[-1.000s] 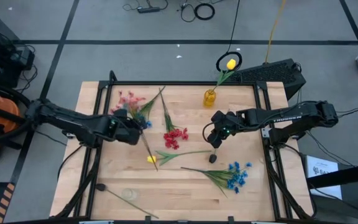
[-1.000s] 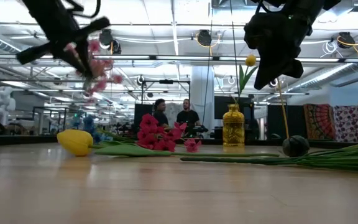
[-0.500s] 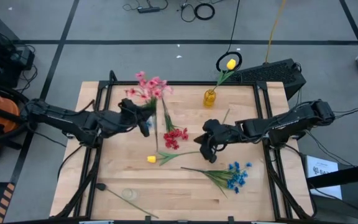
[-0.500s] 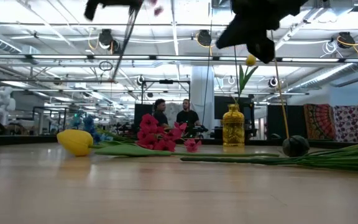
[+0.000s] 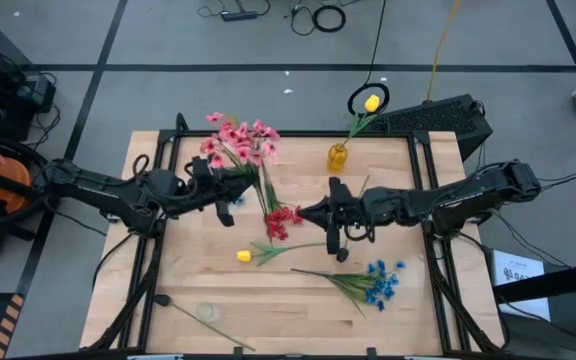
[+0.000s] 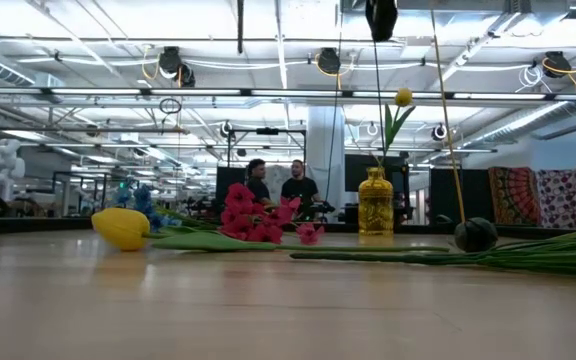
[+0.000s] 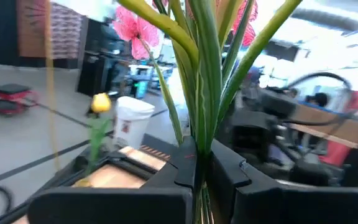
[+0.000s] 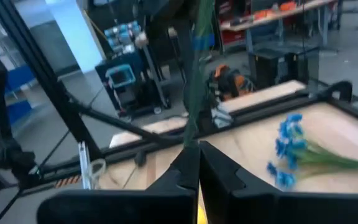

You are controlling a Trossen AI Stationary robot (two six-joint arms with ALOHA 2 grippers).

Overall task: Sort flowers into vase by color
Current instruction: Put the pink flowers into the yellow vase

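My left gripper (image 5: 234, 180) is shut on a pink sprig, whose blooms (image 5: 238, 140) stand high over the table, left of its middle. My right gripper (image 5: 308, 212) is at mid-table, shut on nothing, above a dark-headed flower. That flower's dark head (image 5: 340, 255) rests on the table and also shows in the low view (image 6: 476, 235). A red cluster (image 5: 283, 220), a yellow bud (image 5: 243, 256) and a blue cluster (image 5: 380, 280) lie flat on the table. Another yellow bud (image 5: 371, 102) stands in the yellow vase (image 5: 337, 157). My left gripper pinches the pink sprig's bunched green stems and leaves (image 7: 199, 146) between its two fingers, which lie across them. The sprig stands upright above the fingers, lifted clear, and its lower stem end (image 6: 240, 20) hangs below. My right gripper holds nothing between its two fingers, level, pointing toward the table's left. The dark-headed flower's stem lies on the table, running back from the head.
A second dark-headed stem (image 5: 160, 299) and a small clear glass (image 5: 206, 312) lie near the front left. Black frame rails (image 5: 423, 200) run along the table's sides. People stand in the room beyond the table (image 6: 278, 185).
My left gripper has risen and gone a little toward the table's right, lifting the pink sprig clear and turning it upright. My right gripper has gone up and toward the table's left, leaving the dark-headed flower lying on the table.
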